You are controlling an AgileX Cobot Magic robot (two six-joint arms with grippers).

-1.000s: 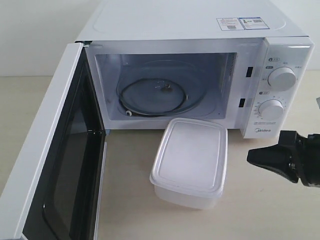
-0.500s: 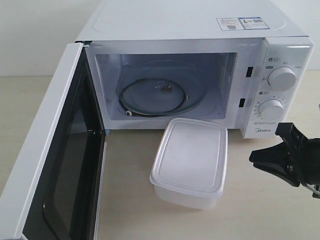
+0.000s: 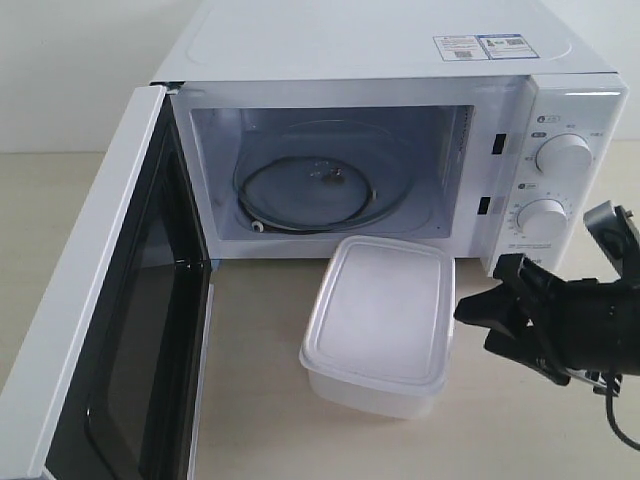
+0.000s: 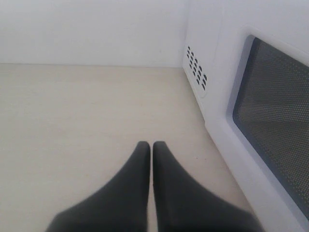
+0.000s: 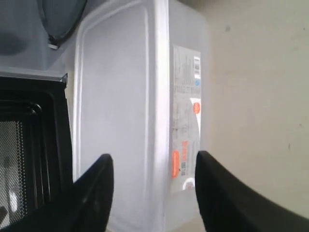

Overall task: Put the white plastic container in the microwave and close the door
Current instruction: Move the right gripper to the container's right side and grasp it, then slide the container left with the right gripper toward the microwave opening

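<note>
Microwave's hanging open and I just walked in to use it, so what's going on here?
A robot is loading it. The white plastic container sits on the table in front of the microwave, whose door stands wide open. The right gripper, jaws open, is beside the container, not gripping it. The left gripper is shut and empty.

A microwave fills the upper frame, its door standing out at the left. A box sits on the table just before the opening, lower centre.
</note>
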